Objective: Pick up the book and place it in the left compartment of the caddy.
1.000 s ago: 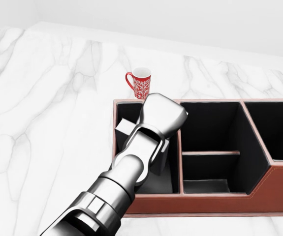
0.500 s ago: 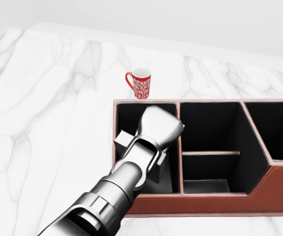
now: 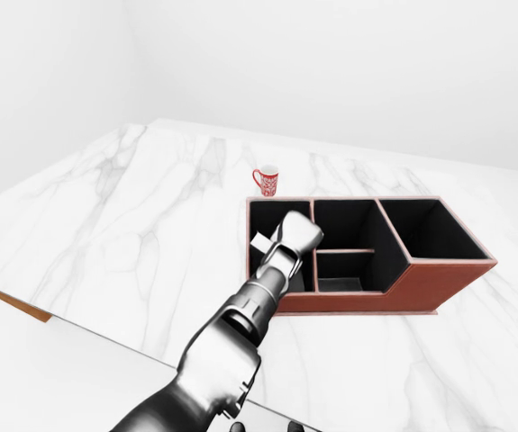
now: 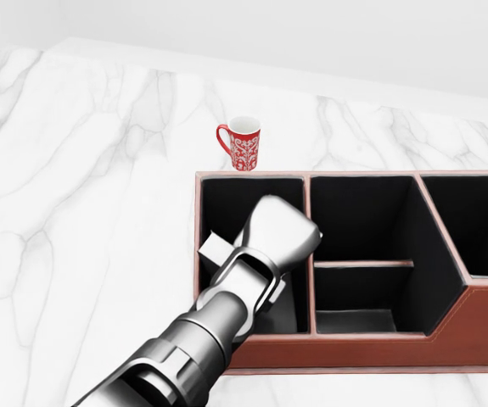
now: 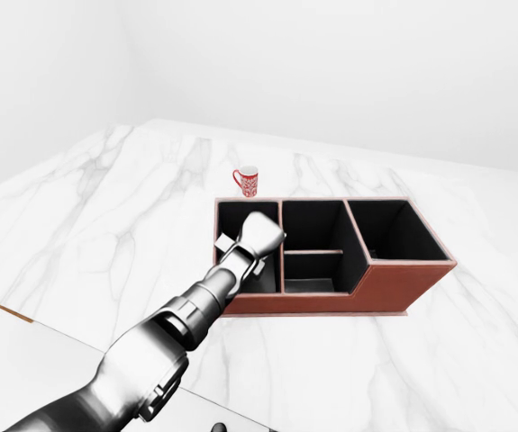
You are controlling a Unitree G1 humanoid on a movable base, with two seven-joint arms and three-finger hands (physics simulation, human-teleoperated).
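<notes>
The red-brown caddy [image 4: 481,331] with black compartments lies on the white marble counter [image 4: 74,212]. My left hand [image 4: 276,237] reaches down into its left compartment [image 4: 227,195], seen from behind, so its fingers are hidden. The grey book [image 4: 212,248] sits tilted under the hand inside that compartment; one corner shows at the hand's left and a grey face [image 4: 284,307] below it. The book follows the hand, so the hand holds it. My right hand does not show.
A red-and-white patterned mug [image 4: 244,142] stands on the counter just above the caddy's left compartment. The caddy's middle [image 4: 358,212] and right [image 4: 481,212] compartments hold nothing visible. The counter's near edge [image 3: 6,301] runs at the lower left of the left-eye view.
My left hand has moved down in the head view, deeper into the left compartment, and the book's corner has moved down with it. The camera and the mug have stayed still.
</notes>
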